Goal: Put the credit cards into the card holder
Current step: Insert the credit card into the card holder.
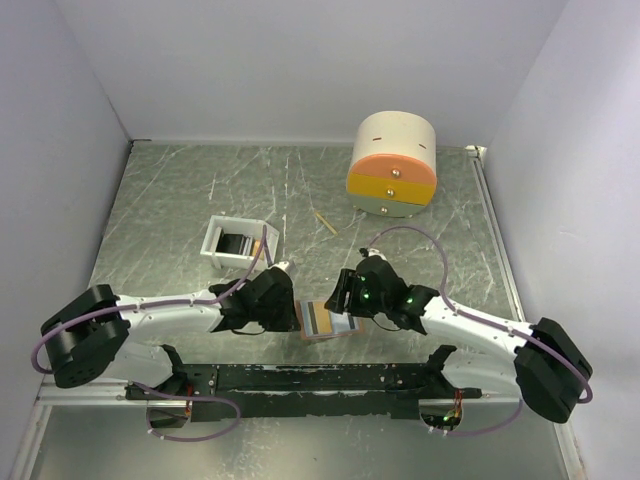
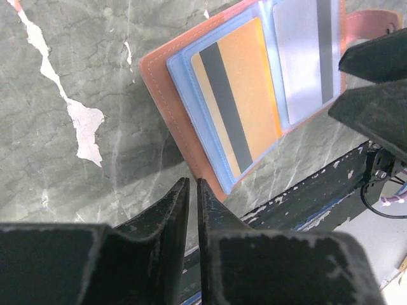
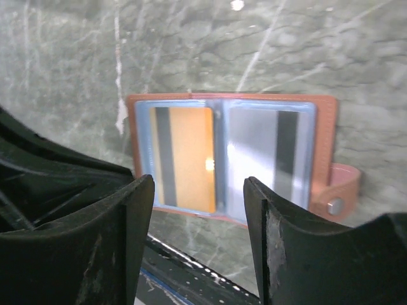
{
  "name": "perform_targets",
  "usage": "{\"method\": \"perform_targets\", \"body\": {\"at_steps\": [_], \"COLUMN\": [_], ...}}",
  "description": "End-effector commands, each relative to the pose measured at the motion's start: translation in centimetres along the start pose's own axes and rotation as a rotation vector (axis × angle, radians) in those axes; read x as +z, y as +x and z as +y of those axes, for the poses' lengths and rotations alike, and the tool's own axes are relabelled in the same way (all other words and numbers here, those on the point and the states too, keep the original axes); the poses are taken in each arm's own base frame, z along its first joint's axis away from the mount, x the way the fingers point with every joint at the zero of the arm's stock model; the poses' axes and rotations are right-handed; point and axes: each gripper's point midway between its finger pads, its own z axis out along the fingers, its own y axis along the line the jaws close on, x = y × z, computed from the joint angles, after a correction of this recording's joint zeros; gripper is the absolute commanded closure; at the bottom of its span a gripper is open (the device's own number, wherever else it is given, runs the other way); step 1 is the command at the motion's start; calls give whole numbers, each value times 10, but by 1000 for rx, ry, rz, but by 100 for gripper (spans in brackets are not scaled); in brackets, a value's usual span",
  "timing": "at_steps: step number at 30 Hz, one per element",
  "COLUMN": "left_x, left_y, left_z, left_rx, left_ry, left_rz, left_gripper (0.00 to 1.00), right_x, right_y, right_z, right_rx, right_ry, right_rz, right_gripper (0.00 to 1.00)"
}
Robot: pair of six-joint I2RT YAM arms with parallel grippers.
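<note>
- As both arms reach inward over the table (image 1: pixel 180 200), my left gripper (image 2: pixel 193 190) is nearly closed: a thin slit between the fingertips, nothing in it.
- Right gripper (image 3: pixel 199 190): fingers set well apart, nothing between them.
- Card holder (image 3: pixel 325 127): lies open and flat between my two grippers. It is just ahead of the right fingertips and just beside the left ones; I cannot tell whether the left tips touch its salmon edge.
- Gold-yellow card (image 3: pixel 187 159): in the holder's light-blue sleeve, dark stripe showing, on the half nearer my left gripper.
- Grey card (image 3: pixel 254 159): in the neighbouring sleeve, also dark-striped, on the half nearer the snap tab (image 3: pixel 343 187).
- White tray (image 1: pixel 215 240): beyond my left gripper, with dark cards (image 1: pixel 238 245) lying in it.
- Wooden stick (image 1: pixel 325 222): beyond and between both grippers, apart from the holder.
- Round drawer box (image 1: pixel 392 160): well beyond my right gripper, at the far side.
</note>
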Motion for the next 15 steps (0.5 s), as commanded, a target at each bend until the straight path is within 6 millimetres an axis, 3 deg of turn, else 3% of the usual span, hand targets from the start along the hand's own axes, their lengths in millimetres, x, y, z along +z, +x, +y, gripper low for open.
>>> {"method": "perform_targets", "body": {"at_steps": [1,12,15], "left_x": [-6,-12,-11], "left_y": [-16,-26,-26], "left_z": [-15,-4,-9], "left_rx": [9,-12,-2], "left_ry": [39,-46,-12], "left_rz": [-67,-109,-112], "left_gripper": [77,72,71], "right_x": [-11,-4,-2], "right_y": [-6,-4,-3], "right_z": [-35,-42,-44], "right_rx": [-45,-46,-44], "right_ry": [183,188,187], "right_rz": [-34,-23,-17], "right_gripper": [40,37,37]}}
